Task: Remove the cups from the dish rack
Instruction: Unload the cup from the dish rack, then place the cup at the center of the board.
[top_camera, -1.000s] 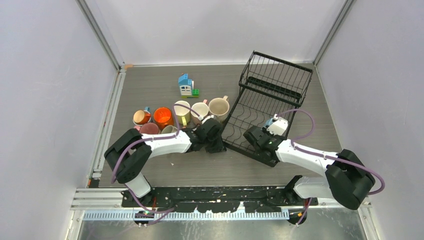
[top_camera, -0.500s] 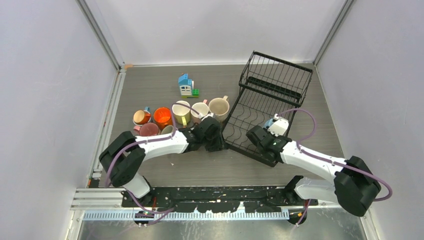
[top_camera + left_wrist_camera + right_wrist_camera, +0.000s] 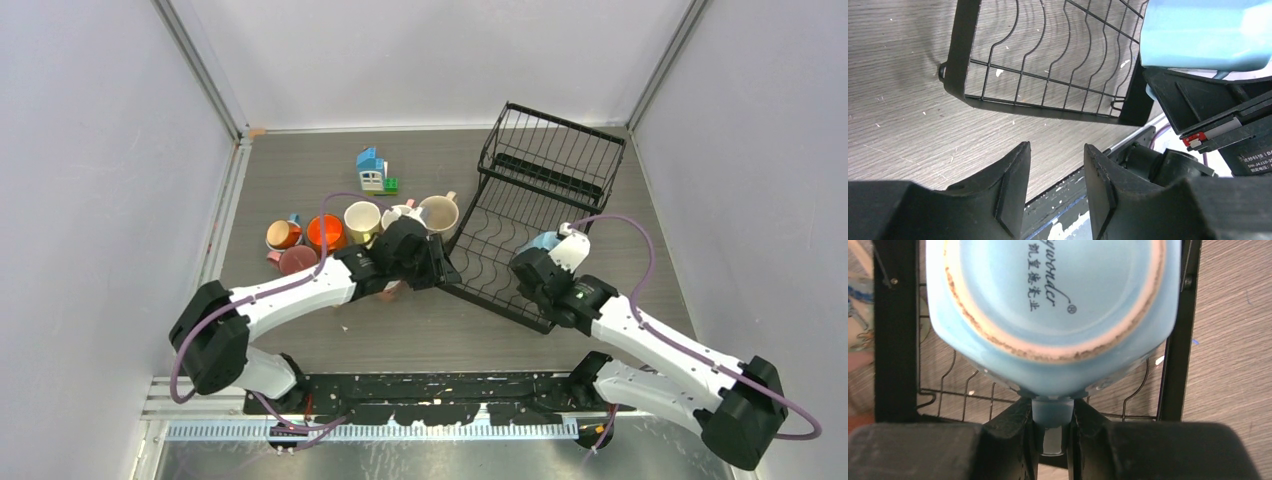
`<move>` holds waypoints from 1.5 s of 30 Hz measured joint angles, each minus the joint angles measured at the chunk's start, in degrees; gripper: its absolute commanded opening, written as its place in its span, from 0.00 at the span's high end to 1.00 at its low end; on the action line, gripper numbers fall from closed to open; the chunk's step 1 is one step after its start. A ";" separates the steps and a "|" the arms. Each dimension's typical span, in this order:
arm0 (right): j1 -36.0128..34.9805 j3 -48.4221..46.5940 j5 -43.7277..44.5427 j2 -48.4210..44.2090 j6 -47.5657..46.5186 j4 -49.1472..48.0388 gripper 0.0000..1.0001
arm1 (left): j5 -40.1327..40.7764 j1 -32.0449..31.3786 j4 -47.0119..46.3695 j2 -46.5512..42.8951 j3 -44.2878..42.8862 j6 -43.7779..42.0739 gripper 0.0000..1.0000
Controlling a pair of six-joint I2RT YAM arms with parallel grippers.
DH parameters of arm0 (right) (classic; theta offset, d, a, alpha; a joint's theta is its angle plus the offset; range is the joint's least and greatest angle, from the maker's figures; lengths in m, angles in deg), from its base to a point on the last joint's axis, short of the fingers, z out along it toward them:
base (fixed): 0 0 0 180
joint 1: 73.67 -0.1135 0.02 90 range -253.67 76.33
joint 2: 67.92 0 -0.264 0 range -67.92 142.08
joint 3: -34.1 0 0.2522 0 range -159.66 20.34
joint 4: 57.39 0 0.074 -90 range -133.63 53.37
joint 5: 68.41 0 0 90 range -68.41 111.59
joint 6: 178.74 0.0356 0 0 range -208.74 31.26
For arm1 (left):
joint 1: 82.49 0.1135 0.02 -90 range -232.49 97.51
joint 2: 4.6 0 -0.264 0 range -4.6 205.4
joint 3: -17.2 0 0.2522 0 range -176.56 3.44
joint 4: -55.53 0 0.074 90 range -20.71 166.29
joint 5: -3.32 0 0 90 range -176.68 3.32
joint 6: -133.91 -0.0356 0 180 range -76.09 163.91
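The left fingers (image 3: 1009,196) are hanging apart above the table (image 3: 893,115), facing the rack (image 3: 960,50), a blue cup (image 3: 1203,35) showing past it.

The table (image 3: 450,330) is viewed whole from above its near edge, facing far. The dish rack (image 3: 960,50) and light blue cup (image 3: 1058,315) are shared, close up, by both wrist views.

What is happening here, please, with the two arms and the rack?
The right gripper pinches the handle of a light blue mug, held over the wire base of the dish rack. The left gripper is open and empty, beside the rack's near left corner. The other mugs stand on the table, left of the rack.
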 measured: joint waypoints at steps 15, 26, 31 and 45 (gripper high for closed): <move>-0.07 -10.88 -14.84 -3.96 -5.44 4.63 0.99 | -10.21 8.55 0.70 -7.06 -1.79 0.00 0.31; -0.11 -17.68 -25.22 1.22 -5.20 0.00 0.99 | -21.09 15.58 -7.10 -7.17 -2.89 7.13 0.21; -0.11 -19.04 -27.54 2.05 -4.63 -1.81 0.99 | -24.68 17.14 -12.70 -7.17 -2.86 11.87 0.17; -0.11 -23.12 -31.82 4.48 -3.19 -8.28 0.99 | -30.23 18.34 -28.63 -5.86 -1.81 24.41 0.17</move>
